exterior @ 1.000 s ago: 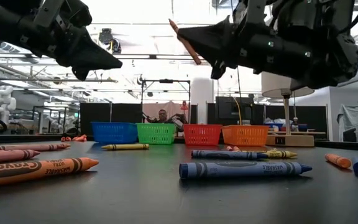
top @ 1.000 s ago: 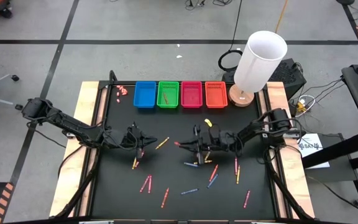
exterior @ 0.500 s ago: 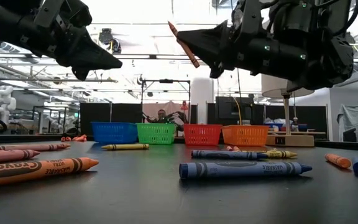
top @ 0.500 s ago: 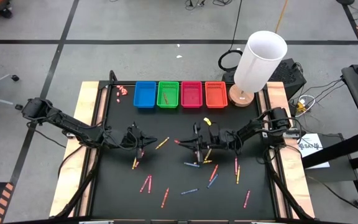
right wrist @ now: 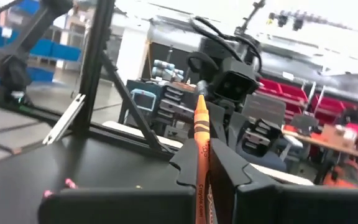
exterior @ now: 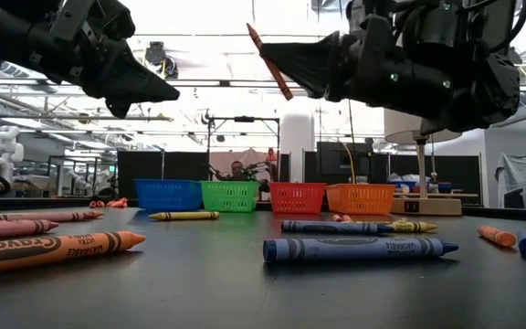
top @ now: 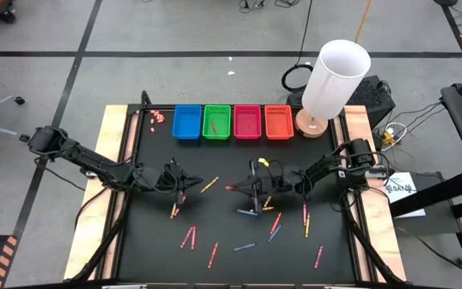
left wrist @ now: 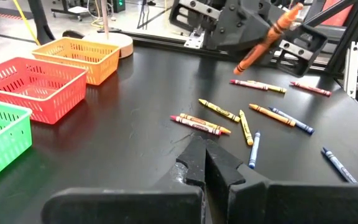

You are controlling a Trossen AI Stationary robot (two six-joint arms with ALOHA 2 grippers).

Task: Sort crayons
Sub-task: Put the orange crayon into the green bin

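Crayons (top: 245, 246) lie all over my black table (top: 151, 249), red, blue, yellow and orange ones, some close beside each other. One orange crayon (right wrist: 201, 149) is up in the air, pinched tight in my right gripper (top: 239, 187), over the middle of the table. I think a crayon is very light and stiff, but it can snap, so I should not squeeze hard. Its paper wrap should help me hold it. I grab near the middle, and both ends stick out and tilt.

My left gripper (top: 191, 183) is shut with nothing in it, well above the table.

At the far edge stand four small baskets (top: 233, 121), blue, green, pink and orange. The table looks flat and smooth, so a crayon may roll. Behind it is a big room with machines.
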